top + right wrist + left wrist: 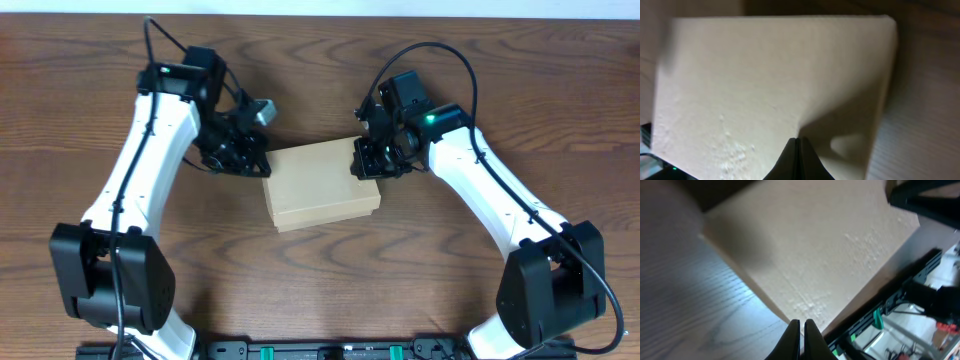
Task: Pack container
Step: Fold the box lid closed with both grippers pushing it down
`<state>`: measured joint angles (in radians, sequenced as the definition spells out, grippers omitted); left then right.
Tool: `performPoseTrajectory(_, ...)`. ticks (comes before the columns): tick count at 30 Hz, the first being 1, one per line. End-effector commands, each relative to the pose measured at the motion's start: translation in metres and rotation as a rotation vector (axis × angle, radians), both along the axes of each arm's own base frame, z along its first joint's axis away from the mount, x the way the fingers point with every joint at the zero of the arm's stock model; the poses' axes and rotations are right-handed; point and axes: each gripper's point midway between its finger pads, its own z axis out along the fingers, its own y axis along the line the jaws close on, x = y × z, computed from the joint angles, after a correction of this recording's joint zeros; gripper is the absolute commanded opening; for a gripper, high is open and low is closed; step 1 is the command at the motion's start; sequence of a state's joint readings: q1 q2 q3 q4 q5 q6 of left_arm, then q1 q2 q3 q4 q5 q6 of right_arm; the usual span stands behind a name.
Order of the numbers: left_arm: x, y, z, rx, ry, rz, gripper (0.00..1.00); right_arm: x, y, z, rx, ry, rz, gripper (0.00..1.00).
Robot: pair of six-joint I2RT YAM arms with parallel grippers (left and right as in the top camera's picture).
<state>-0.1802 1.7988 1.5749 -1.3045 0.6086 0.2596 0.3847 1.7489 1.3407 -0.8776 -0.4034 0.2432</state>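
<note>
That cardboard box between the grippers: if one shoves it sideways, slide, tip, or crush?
The container sits low and flat with its lid on, so it probably slides rather than tips. The wood table looks smooth, so little drag. Its plain cardboard top may dent under the shut right gripper.

Dark brown wood-grain table (320, 290) fills the overhead view; a pale strip (400, 10) runs along its far edge; a black rail (330, 350) with green parts lines its near edge.

Lab: robot arms (150, 150), wooden table (320, 290)
</note>
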Motion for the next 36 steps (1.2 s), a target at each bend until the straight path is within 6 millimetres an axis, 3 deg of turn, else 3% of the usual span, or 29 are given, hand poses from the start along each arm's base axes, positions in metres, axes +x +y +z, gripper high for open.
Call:
performPoseTrajectory(1, -0.013, -0.004, -0.009, 0.049, 0.011, -0.047, 0.06, -0.002, -0.013, 0.001, -0.091, -0.027, 0.001, 0.02)
performPoseTrajectory(12, -0.040, -0.003, -0.067, 0.137, 0.118, 0.002, 0.06, -0.006, -0.011, -0.002, -0.139, -0.039, 0.016, 0.02)
performPoseTrajectory(22, -0.028, -0.004, -0.062, 0.138, 0.071, 0.011, 0.06, -0.012, -0.014, 0.003, -0.144, -0.030, 0.018, 0.01)
performPoseTrajectory(31, -0.007, -0.004, -0.045, 0.151, -0.011, 0.015, 0.06, -0.034, -0.013, -0.022, -0.236, 0.003, 0.035, 0.02)
performPoseTrajectory(36, -0.006, -0.004, -0.030, 0.140, -0.056, 0.019, 0.06, -0.033, -0.014, -0.010, -0.223, -0.029, 0.024, 0.02)
